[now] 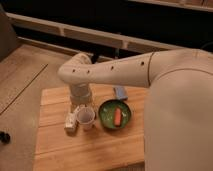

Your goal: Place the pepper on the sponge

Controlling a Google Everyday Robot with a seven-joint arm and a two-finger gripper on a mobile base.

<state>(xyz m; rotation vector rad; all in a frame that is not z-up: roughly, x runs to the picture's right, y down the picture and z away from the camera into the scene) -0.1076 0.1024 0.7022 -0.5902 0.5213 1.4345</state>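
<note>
gripper (76, 119): open, low over table (75, 155) | pepper (117, 117): apart from it, in green bowl (105, 108)

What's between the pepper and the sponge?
Only the green bowl's rim and bare table separate pepper and sponge, in the camera view. The gripper hangs left of it.

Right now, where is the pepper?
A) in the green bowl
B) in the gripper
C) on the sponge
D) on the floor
A: the pepper lies inside the green bowl, and the gripper hangs to the left of it over the table.
</note>
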